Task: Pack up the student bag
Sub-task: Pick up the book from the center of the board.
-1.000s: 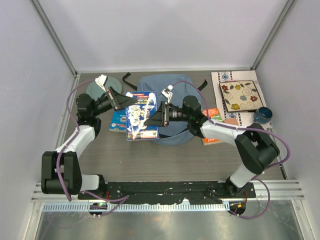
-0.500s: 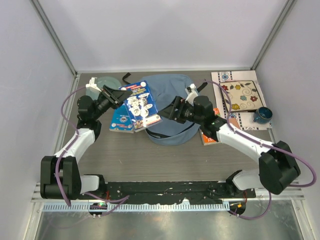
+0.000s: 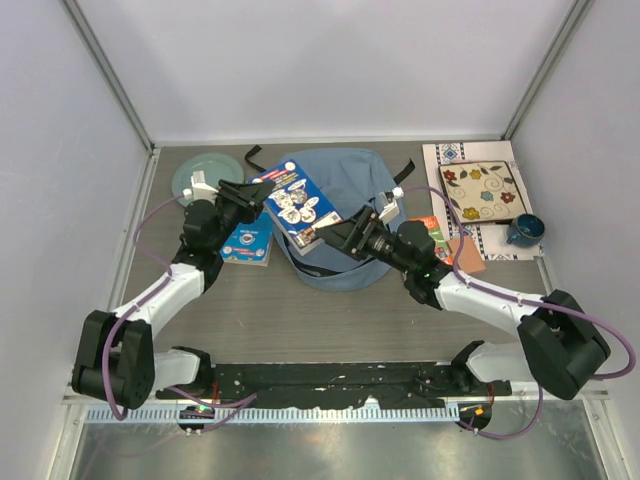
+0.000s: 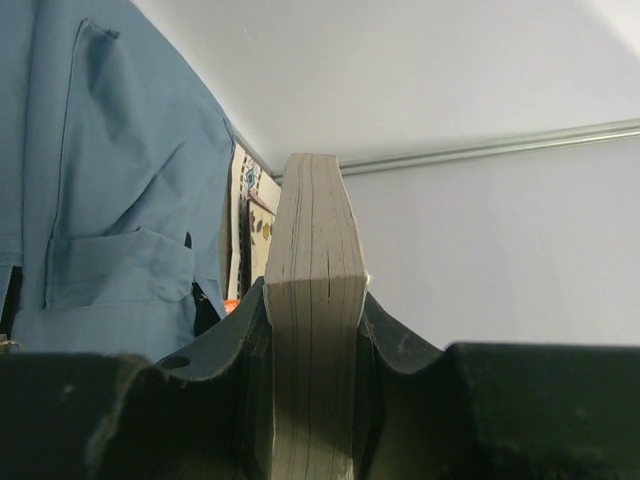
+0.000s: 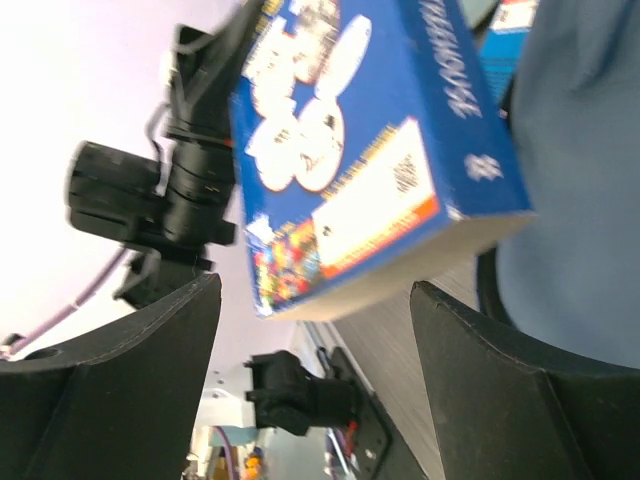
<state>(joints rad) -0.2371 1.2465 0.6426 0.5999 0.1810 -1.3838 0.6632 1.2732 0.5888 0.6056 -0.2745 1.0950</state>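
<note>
The student bag, light-blue fabric, lies at the back centre of the table; its blue cloth also fills the left of the left wrist view and the right edge of the right wrist view. My left gripper is shut on a thick blue paperback, held tilted over the bag's left side. The left wrist view shows the book's page edge clamped between both fingers. My right gripper stands open just below the book's lower end, not touching it; the book's cover hangs above its spread fingers.
Another blue book lies flat left of the bag. A green plate sits at the back left. At the right are an orange book, a patterned mat with a floral tile and a dark mug.
My right gripper has let go of the blue book and opened wide, swinging to the right. My left gripper has turned the book, over the bag's left side.
</note>
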